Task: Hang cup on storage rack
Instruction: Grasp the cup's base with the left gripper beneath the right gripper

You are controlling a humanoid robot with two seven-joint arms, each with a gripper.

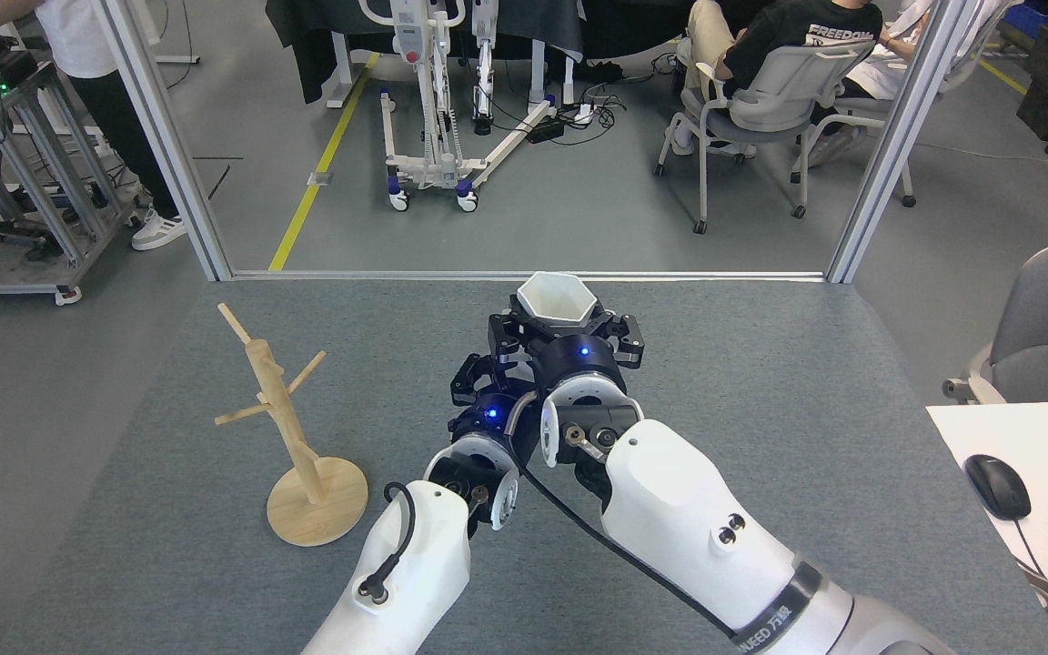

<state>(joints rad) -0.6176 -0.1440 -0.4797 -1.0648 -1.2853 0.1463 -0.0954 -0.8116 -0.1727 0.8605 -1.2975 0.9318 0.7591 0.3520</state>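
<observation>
Cup carried, not yet hung.
Right gripper fingers pinch the white hexagonal cup; left gripper fingers unclear; next, take hold of the cup with the left gripper, then reach the light wooden pegged storage rack, lower left.

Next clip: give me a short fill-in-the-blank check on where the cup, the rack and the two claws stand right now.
1. The white cup is gripped by the ____ claw.
2. The wooden storage rack stands on the grey table to the ____ of both arms.
3. The number of cups hanging on the rack's pegs is ____.
4. The left claw holds ____.

Missing words: right; left; zero; nothing
</observation>
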